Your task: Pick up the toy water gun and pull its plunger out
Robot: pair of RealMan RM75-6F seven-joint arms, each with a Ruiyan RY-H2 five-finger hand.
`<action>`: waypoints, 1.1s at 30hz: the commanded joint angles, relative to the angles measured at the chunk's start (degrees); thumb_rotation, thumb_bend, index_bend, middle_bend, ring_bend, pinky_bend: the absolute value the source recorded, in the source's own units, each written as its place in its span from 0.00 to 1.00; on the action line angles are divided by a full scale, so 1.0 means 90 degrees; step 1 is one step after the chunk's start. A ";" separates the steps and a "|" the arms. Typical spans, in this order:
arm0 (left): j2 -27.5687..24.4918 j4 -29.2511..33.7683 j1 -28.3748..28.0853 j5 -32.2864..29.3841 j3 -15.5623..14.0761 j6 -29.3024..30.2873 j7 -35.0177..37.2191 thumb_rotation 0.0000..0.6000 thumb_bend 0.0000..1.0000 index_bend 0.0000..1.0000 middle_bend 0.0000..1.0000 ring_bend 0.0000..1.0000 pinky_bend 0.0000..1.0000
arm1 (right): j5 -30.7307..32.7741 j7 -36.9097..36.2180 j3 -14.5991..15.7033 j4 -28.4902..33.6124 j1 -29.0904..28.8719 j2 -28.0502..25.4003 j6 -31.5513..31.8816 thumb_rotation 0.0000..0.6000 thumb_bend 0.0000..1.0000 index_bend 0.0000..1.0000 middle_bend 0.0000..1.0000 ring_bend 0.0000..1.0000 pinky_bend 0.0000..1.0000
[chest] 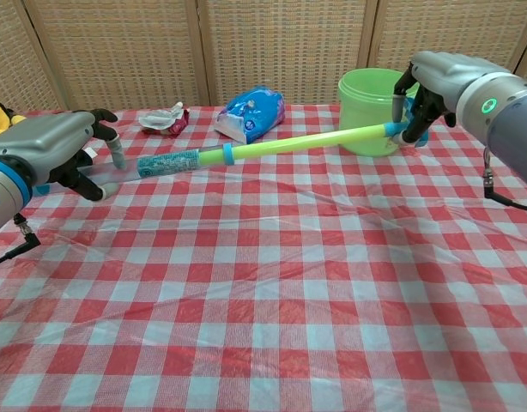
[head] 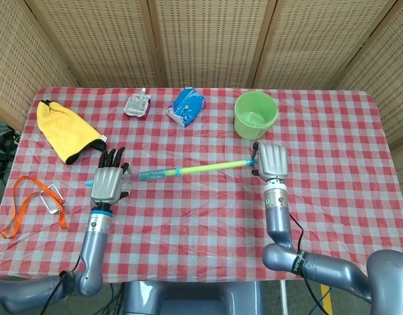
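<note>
Toy water gun (chest: 203, 157) held above table, green bucket (chest: 366, 94) beside

Head view: we look steeply down, far. Chest view: low, forward, near. Both share the red-checked tablecloth (head: 208, 210) (chest: 272, 283).
</note>
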State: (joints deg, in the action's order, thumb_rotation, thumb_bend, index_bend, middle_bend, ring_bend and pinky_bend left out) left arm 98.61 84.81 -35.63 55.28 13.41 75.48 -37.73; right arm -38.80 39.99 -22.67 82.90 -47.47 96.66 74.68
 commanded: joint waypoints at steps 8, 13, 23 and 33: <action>-0.0168 -0.0072 0.0084 0.0025 -0.0046 -0.0083 0.0088 1.00 0.54 0.55 0.00 0.00 0.00 | 0.0169 0.0066 -0.0116 -0.0115 0.0096 -0.0130 0.0072 1.00 0.54 0.80 1.00 0.98 0.74; -0.0276 -0.0048 0.0130 0.0060 -0.0062 -0.0107 0.0136 1.00 0.54 0.55 0.00 0.00 0.00 | 0.0239 0.0075 -0.0149 -0.0147 0.0170 -0.0242 0.0077 1.00 0.54 0.80 1.00 0.98 0.74; -0.0418 0.0075 0.0142 0.0131 -0.0089 -0.0186 0.0127 1.00 0.54 0.55 0.00 0.00 0.00 | 0.0319 0.0031 -0.0202 -0.0142 0.0345 -0.0492 0.0110 1.00 0.54 0.80 1.00 0.98 0.74; -0.0294 0.0156 0.0031 0.0215 -0.0159 -0.0287 -0.0066 1.00 0.38 0.51 0.00 0.00 0.00 | 0.0407 -0.0044 -0.0093 -0.0217 0.0580 -0.0658 0.0047 1.00 0.54 0.80 1.00 0.98 0.74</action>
State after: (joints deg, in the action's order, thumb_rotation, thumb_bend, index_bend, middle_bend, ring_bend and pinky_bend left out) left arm 95.84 86.17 -35.24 57.17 12.08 73.00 -38.21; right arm -35.24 39.70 -23.60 81.04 -42.38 90.83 75.20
